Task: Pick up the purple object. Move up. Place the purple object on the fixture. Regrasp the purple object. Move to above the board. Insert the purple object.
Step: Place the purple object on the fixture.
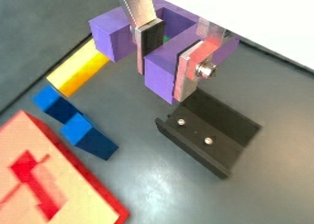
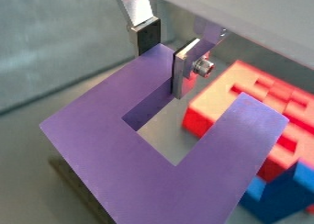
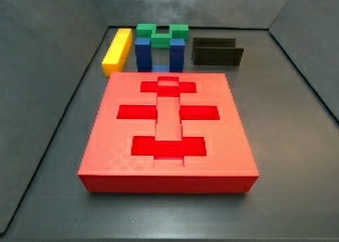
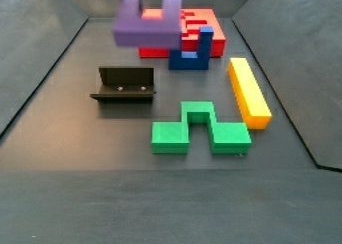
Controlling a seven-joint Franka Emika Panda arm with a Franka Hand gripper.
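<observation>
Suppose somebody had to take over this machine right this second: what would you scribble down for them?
Gripper: shut on one prong of the purple object, holding it in the air, as both wrist views show.
Fixture: on the floor, nothing on it; in a wrist view it lies just below the held block.
Board: red, on the floor, cutouts unfilled.
Other pieces: yellow bar, green block and blue block, all on the floor.
Done: pick-up and lift.
Left: set the purple object on the fixture, regrasp it, carry it above the board, insert it.
</observation>
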